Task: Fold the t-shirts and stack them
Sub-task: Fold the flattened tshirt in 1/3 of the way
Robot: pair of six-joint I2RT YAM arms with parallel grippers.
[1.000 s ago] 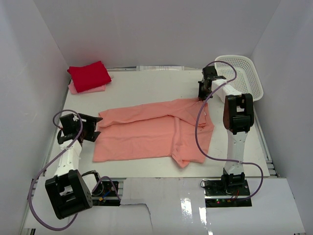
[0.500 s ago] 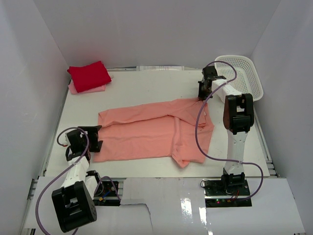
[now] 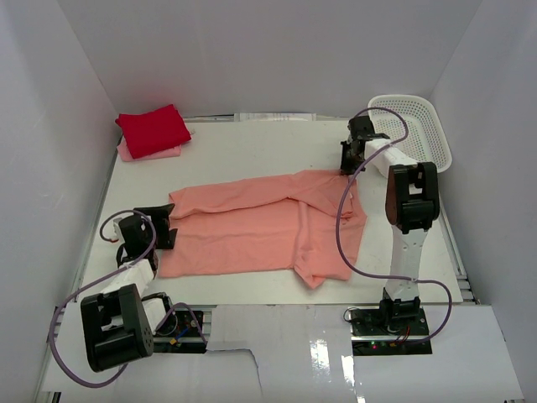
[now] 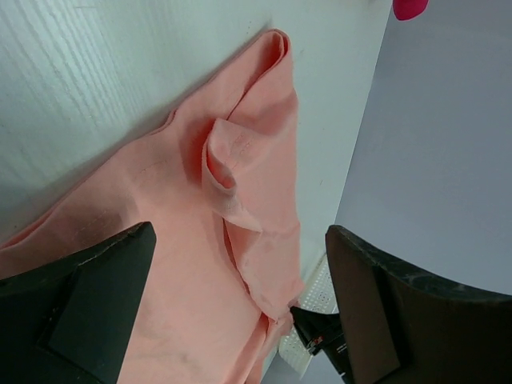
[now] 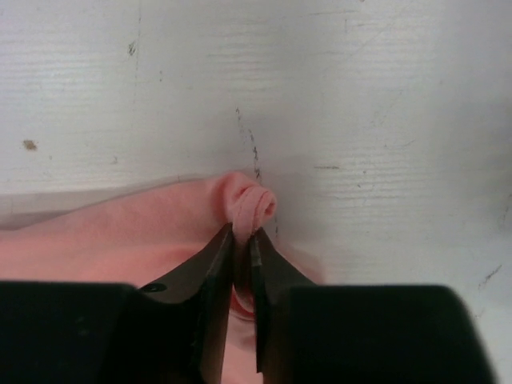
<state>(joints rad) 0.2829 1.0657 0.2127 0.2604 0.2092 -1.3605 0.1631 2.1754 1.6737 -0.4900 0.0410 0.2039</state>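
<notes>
I am holding the left pincer (image 3: 159, 227) fully spread and gripping nothing. Within the last second it has finished opening and has come down a little, so the salmon-pink t-shirt (image 3: 252, 227) is lying released on the bench (image 3: 252, 151), its rumpled left edge just ahead of the open jaws. The right pincer (image 3: 346, 164) is staying where it was, closed to a narrow slit on a bunched corner of the same shirt, with the rest of the cloth spreading away to its left and back toward its arm's base. I am judging that the spreading step is ending and that the far side of the shirt is already folded over. Well beyond the left pincer, the bright red t-shirt (image 3: 153, 130) is resting folded on the pale pink t-shirt (image 3: 143, 154), so two of three appear done. The basket (image 3: 415, 126) is standing just right of the right pincer.
</notes>
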